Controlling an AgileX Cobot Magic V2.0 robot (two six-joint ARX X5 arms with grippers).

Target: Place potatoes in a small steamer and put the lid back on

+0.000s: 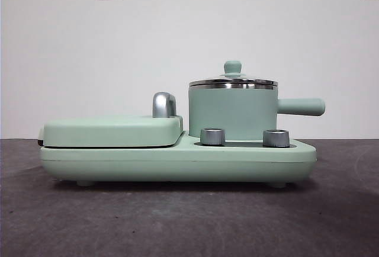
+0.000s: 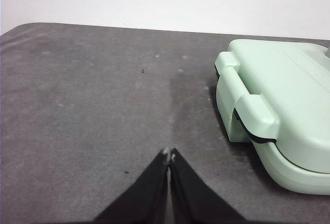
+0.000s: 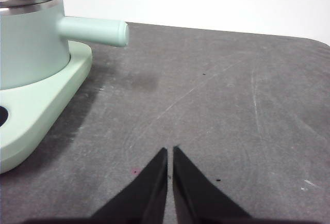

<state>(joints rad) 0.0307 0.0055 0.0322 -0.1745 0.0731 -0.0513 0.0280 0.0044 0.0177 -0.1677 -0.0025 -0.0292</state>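
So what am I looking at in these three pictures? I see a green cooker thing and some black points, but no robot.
The robot is two arms at a table, each ending in a gripper with two black jaws. One picture comes from a low camera at the table's edge, looking level across it. The other two come from cameras on the arms' wrists, so each shows its own jaws poking up from the bottom.

On the grey table sits a mint-green cooker: a closed griddle on one side, and a small steamer with a straight handle on the other. The glass lid is on the steamer. No potato shows anywhere.

The left gripper waits beside the griddle end, the right gripper beside the steamer's handle. Both are shut and hold nothing.
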